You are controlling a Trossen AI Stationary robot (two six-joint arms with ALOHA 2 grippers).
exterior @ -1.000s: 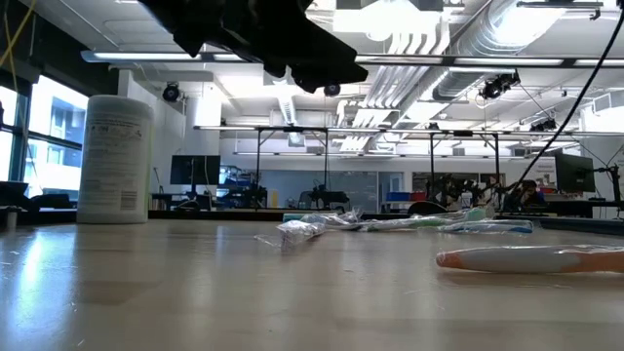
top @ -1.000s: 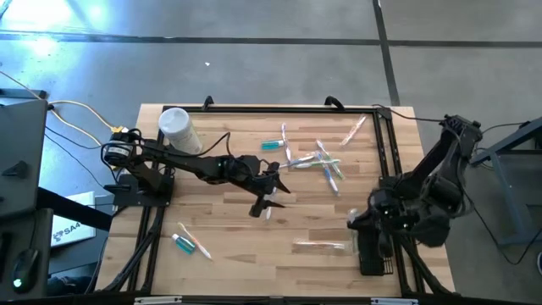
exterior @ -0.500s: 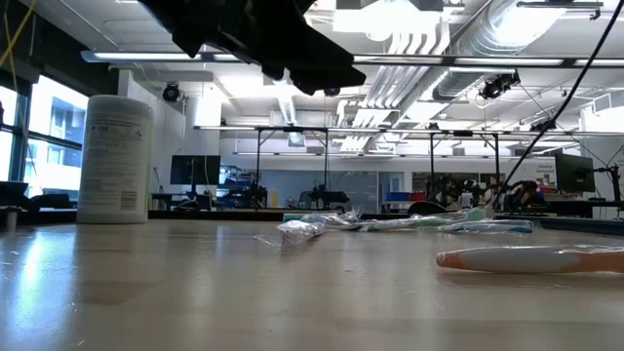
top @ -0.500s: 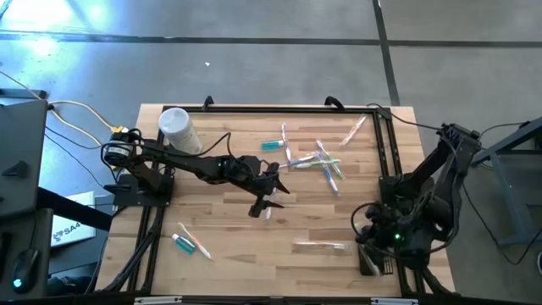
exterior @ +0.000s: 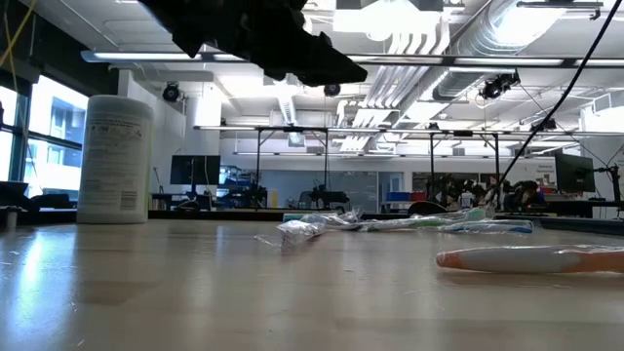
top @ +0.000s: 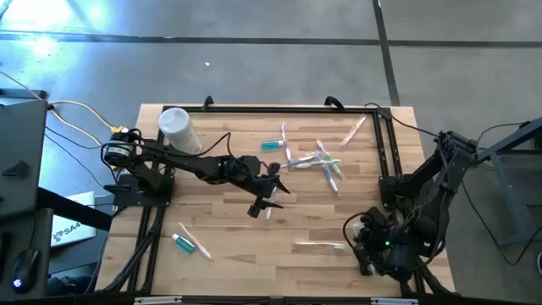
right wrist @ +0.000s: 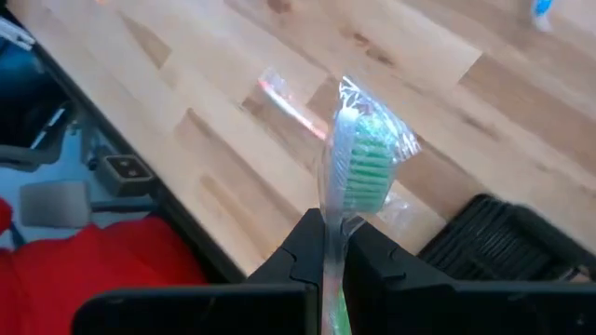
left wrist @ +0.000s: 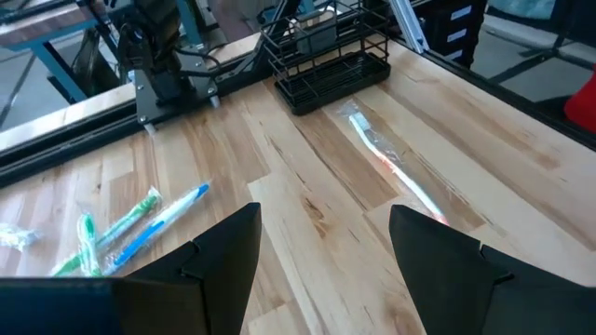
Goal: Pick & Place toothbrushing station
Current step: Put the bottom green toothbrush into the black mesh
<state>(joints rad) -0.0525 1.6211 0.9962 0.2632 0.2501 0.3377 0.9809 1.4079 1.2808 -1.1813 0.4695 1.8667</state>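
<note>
My right gripper [right wrist: 333, 233] is shut on a green-bristled toothbrush in a clear wrapper [right wrist: 361, 154], above the table's near right corner [top: 366, 246]. The black wire-mesh holder [right wrist: 507, 247] stands just beside it, and also shows in the left wrist view [left wrist: 326, 56]. My left gripper [left wrist: 321, 228] is open and empty above the table's middle [top: 267, 202]. Several wrapped toothbrushes [top: 322, 161] lie in a loose pile at the far middle. One more wrapped toothbrush [top: 320, 246] lies flat near the holder. A teal tube [top: 271, 146] lies by the pile, another [top: 182, 244] at the near left. My right gripper pinches the wrapped toothbrush between its two fingers, on the neck just below the head [right wrist: 333, 216]. The brush runs along the fingers, and its bristled head sticks out past the fingertips. It is lifted clear of the table. The handle is hidden by the gripper.
A white canister [top: 178, 127] stands at the far left corner and shows tall in the low view [exterior: 115, 161]. A single toothbrush [top: 354, 129] lies at the far right. A black rail frame [top: 385, 152] runs along the table's edges. Bare wood lies in the near middle.
My right arm has swung toward the table's near edge, carrying the toothbrush to the holder's place at the near right corner. The gripper now covers much of the holder in the high view.
</note>
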